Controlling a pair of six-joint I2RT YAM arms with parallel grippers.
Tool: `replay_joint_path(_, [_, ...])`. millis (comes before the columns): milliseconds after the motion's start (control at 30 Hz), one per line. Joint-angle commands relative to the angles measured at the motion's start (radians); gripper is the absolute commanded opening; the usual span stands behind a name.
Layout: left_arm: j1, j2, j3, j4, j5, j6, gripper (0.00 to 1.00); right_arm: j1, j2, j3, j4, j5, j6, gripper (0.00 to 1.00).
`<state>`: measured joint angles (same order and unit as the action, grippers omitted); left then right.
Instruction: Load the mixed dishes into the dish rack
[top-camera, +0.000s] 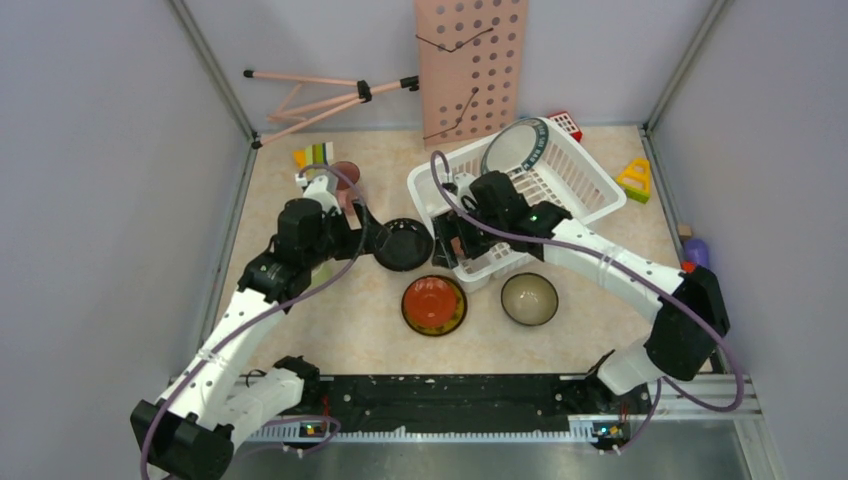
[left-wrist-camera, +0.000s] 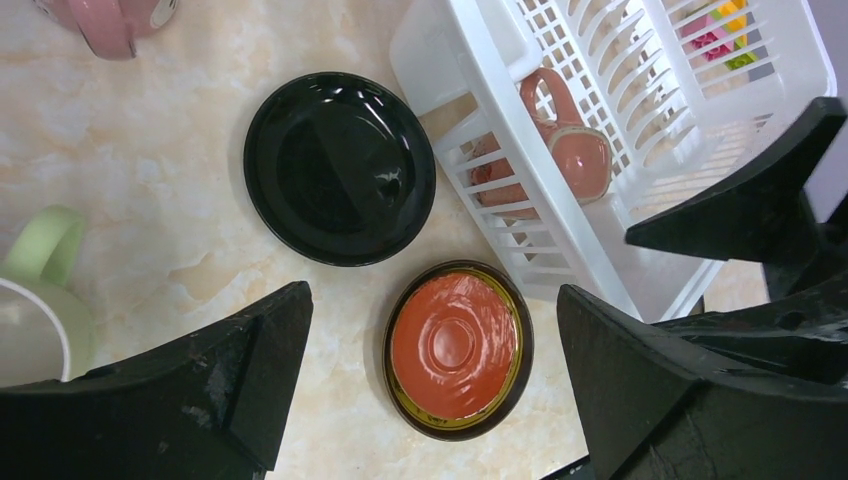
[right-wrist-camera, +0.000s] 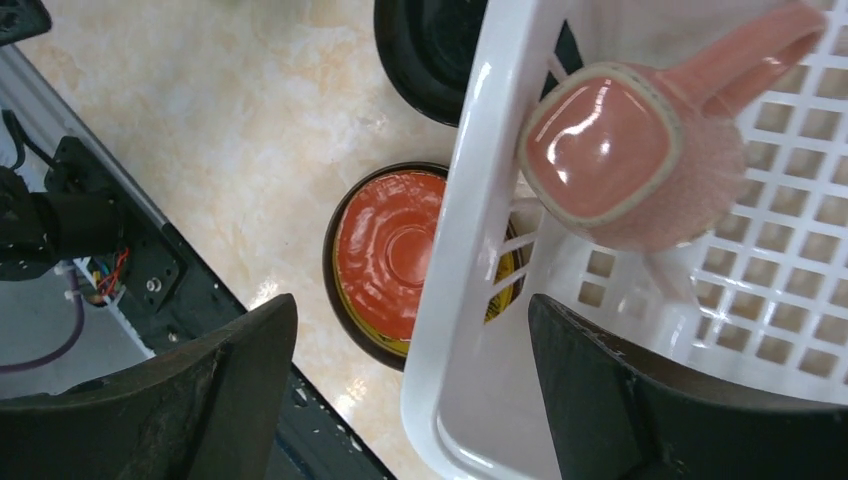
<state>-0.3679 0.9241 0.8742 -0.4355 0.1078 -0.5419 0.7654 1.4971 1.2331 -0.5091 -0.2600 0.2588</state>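
While we are hovering right fingers (right-wrist-camera: 410, 390) spread over the dish rack (top-camera: 590, 190) corner | pink cup (right-wrist-camera: 625, 150) lying inside, freed | left fingers (left-wrist-camera: 430, 390) spread above black plate (left-wrist-camera: 457, 348), waiting on bench (top-camera: 330, 320)

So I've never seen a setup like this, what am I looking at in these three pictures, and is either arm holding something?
Two robot arms are bolted to a table's near edge. One picture looks down from above; the other two come from cameras on each wrist. The left gripper hangs open near a black dish, holding nothing. The right gripper is open over the white rack, with a pink cup lying inside. A big plate stands in the rack. A red plate, a bowl and a green mug wait on the table.
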Motion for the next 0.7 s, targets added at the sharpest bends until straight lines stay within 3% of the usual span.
replay_joint_path(0, [0.003,-0.021,-0.024,0.042,0.025,0.04,0.96,0.008,-0.122,0.04,-0.039,0.139,0.03,0.86])
replay_joint_path(267, [-0.001,-0.032,-0.169,0.217,0.086,-0.035,0.94,0.006,-0.307,0.008,-0.3,0.345,0.107,0.87])
replay_joint_path(500, [-0.016,-0.022,-0.189,0.252,0.099,-0.033,0.94,0.006,-0.498,-0.15,-0.444,0.279,0.248,0.87])
replay_joint_path(667, [-0.022,-0.013,-0.183,0.269,0.116,-0.03,0.94,0.006,-0.594,-0.307,-0.504,0.317,0.395,0.91])
